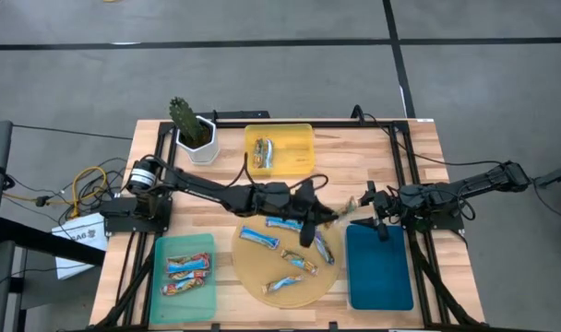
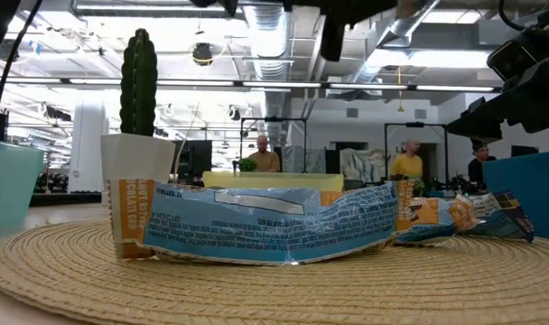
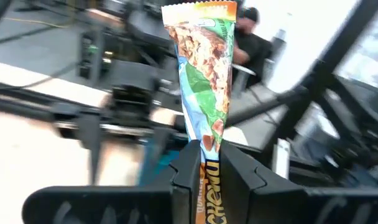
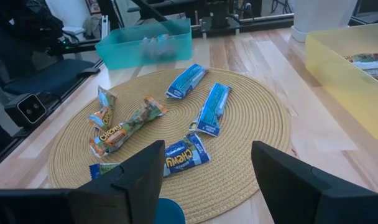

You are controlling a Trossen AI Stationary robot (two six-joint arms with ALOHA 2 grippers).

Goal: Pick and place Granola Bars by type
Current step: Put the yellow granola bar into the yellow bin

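My left gripper [image 1: 317, 218] reaches over the far right edge of the round woven mat [image 1: 253, 277] and is shut on a granola bar [image 3: 204, 81] with a blue-green wrapper and orange ends. My right gripper [image 4: 207, 180] is open and holds nothing; in the high view it [image 1: 380, 224] hangs at the far edge of the blue tray [image 1: 380, 277]. Several blue-white bars [image 1: 260, 238] lie flat on the mat. Two bars lie in the yellow tray [image 1: 299, 138], and at least three red and blue bars [image 1: 186, 267] lie in the teal tray [image 1: 184, 244]. My left gripper pinches the bar between its two fingers [image 3: 186, 168] near one end [image 3: 209, 146]. The fingers lie along the bar. Its long free part [image 1: 343, 210] sticks out past the fingertips toward the right arm, lifted clear of the mat and the table.
A potted cactus [image 1: 190, 129] stands at the far left, beside the yellow tray. The black frame rails [image 1: 402, 157] run along the table's sides. The blue tray holds no bars. People stand in the room beyond the table [image 2: 261, 153].
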